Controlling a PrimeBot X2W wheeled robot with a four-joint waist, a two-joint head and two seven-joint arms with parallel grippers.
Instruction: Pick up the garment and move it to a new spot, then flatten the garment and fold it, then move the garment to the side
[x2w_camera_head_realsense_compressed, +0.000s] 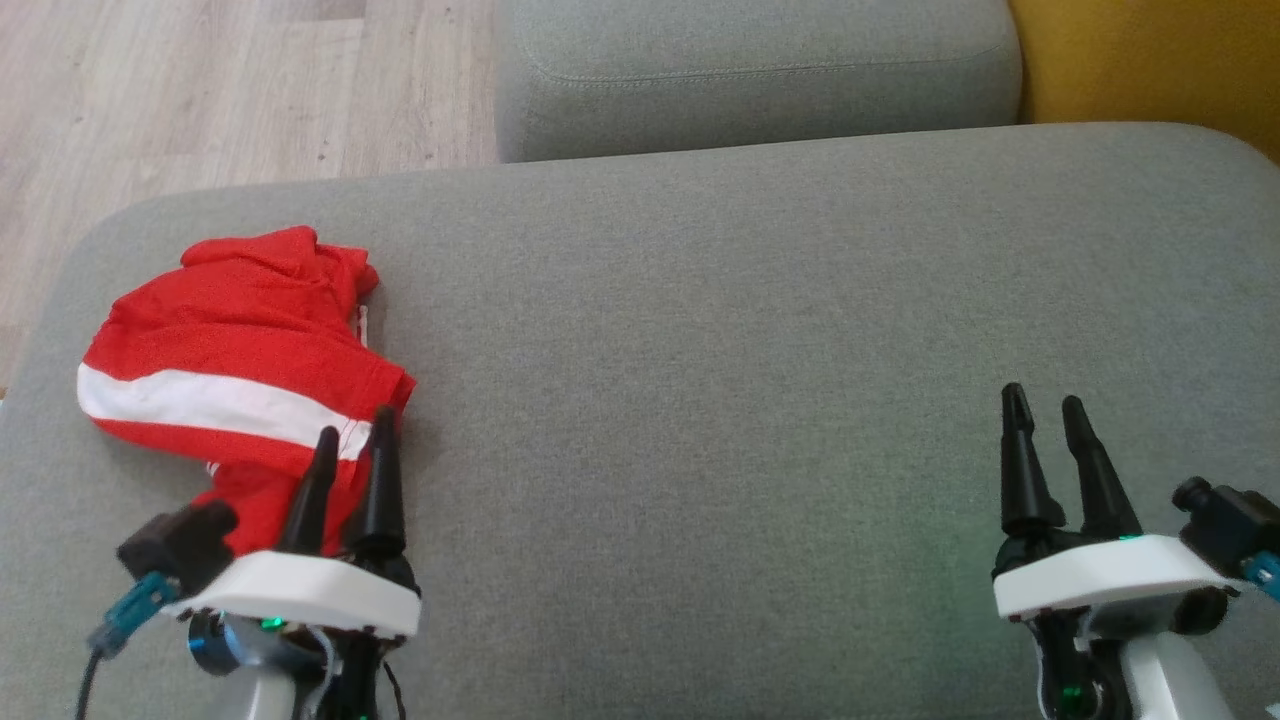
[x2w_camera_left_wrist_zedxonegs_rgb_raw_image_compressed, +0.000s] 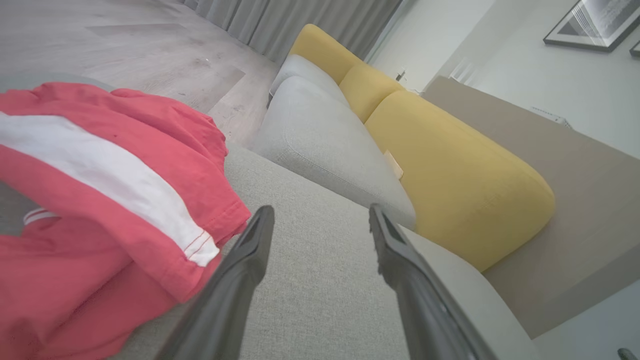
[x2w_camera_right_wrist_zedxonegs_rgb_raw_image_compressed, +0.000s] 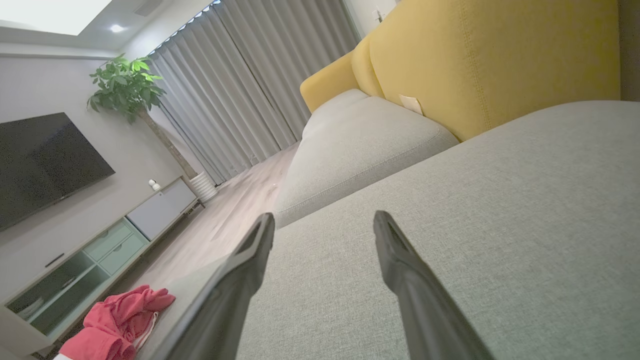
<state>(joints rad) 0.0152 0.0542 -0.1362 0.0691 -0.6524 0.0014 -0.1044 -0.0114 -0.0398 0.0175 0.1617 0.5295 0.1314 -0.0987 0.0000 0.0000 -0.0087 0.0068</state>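
a: red mesh garment with a white band (x2w_camera_head_realsense_compressed: 240, 340), bunched in a heap at the left end of the broad grey fabric seat cushion (x2w_camera_head_realsense_compressed: 750, 330). lifted yet?
b: not yet. left two-fingered dark gripper (x2w_camera_head_realsense_compressed: 355, 422) at the cushion's near left, spread open and empty, tips right at the heap's near hem. cannot tell whether touching.
a: and the other?
b: right two-fingered dark gripper (x2w_camera_head_realsense_compressed: 1043, 396) at the cushion's near right, well apart from the heap, likewise spread and empty.
a: how far along, then?
b: barely begun, by the look of it. no pickup, no flattening, no fold. left to do: grasp, carry toward the cushion's bare middle, smooth, fold, shift aside.
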